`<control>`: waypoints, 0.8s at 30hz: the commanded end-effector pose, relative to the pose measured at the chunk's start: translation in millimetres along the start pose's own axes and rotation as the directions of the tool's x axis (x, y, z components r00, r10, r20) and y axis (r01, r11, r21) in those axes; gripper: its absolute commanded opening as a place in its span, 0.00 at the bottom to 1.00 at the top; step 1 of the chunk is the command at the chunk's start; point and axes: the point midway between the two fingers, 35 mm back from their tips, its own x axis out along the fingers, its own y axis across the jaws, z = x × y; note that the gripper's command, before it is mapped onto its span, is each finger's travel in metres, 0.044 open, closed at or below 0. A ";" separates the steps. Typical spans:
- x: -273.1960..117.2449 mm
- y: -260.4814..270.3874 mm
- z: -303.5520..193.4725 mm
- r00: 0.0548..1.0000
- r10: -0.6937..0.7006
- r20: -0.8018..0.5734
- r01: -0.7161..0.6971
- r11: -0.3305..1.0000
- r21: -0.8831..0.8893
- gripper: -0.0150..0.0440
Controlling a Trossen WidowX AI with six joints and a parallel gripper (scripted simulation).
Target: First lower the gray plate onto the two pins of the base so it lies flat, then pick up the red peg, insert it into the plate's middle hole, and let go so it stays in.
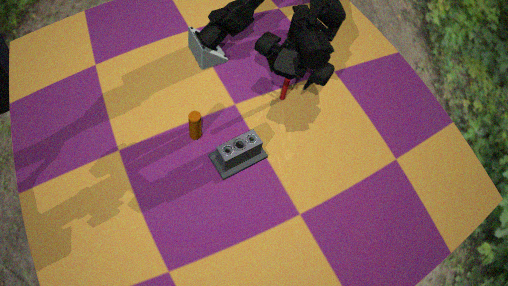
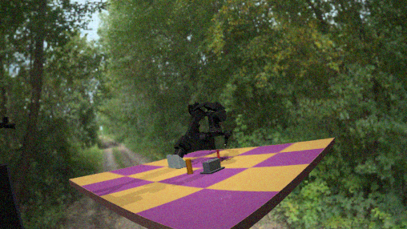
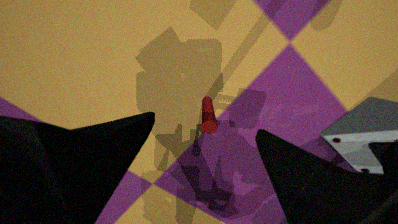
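The gray plate sits flat on the darker base, with rings showing in its two outer holes and a dark, empty middle hole. The red peg stands upright on the table, apart from the plate. My gripper is open and empty above the peg. In the wrist view the peg shows between the two spread fingertips, nearly centred. The plate and base are out of the wrist view.
An orange cylinder stands beside the base. A light gray angular block is beside the arm's lower part, at the right edge of the wrist view.
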 end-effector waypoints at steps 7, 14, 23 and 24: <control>18.5 -1.9 -1.5 1.000 -0.004 -0.009 0.004 1.000 0.006 1.00; 29.8 -2.2 -2.2 1.000 -0.003 -0.009 0.003 1.000 0.006 1.00; 42.9 -3.1 -3.5 1.000 -0.002 -0.012 0.002 1.000 0.006 1.00; 43.2 -3.1 -3.6 1.000 -0.002 -0.012 0.002 1.000 0.006 1.00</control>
